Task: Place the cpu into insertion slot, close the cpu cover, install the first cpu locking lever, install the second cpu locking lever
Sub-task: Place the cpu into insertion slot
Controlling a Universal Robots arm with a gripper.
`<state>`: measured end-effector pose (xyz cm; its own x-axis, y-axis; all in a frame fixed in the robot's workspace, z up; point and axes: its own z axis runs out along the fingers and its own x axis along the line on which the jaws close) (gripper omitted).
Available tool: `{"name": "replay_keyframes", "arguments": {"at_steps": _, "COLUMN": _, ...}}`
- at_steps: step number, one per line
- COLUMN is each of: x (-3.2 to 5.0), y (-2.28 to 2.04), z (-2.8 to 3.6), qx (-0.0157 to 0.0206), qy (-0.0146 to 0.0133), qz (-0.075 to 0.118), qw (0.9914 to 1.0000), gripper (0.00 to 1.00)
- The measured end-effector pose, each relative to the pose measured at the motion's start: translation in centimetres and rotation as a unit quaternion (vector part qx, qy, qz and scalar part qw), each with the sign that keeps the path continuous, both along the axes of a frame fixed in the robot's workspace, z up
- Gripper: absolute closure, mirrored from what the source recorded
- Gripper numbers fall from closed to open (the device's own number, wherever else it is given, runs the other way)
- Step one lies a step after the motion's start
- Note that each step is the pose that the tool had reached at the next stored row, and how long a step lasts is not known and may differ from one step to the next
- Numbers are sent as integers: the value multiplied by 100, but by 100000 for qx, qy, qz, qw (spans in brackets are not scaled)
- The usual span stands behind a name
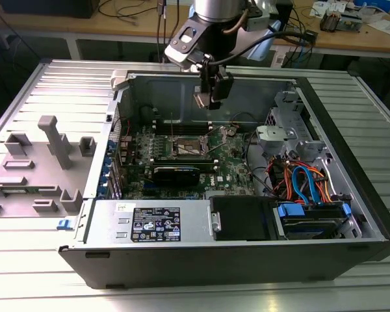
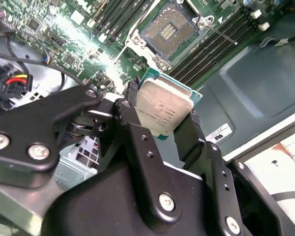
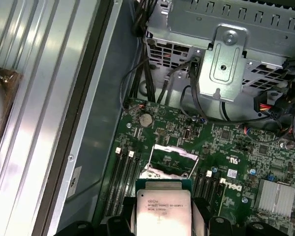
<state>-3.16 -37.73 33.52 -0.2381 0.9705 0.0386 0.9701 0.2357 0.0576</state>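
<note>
The gripper (image 1: 211,97) is clamped on two opposite edges of the cpu (image 2: 163,109), held in the air above the motherboard (image 3: 236,147), clear of the open insertion slot (image 2: 168,30) near its middle; light and stiff, likely delicate underneath, so an edge hold suits it.

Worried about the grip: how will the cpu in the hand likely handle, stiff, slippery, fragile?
Probably stiff: the cpu is a flat, metal-topped plate, unbent in the hand. Possibly slippery: its smooth top glints, and only two edges are pinched. Likely light, being thin and small.
</note>
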Motion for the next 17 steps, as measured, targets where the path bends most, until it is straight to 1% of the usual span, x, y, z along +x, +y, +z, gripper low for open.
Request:
{"name": "replay_keyframes", "arguments": {"at_steps": 1, "x": -1, "y": 0, "z": -25, "qx": 0, "qy": 66, "qz": -676, "qw": 99998, "gripper": 46}}
{"name": "replay_keyframes", "arguments": {"at_steps": 3, "x": -5, "y": 0, "z": -35, "qx": -16, "qy": 157, "qz": -1430, "qw": 99990, "gripper": 46}}
{"name": "replay_keyframes", "arguments": {"at_steps": 17, "x": -5, "y": 0, "z": -38, "qx": -2, "qy": 156, "qz": -1549, "qw": 99988, "gripper": 46}}
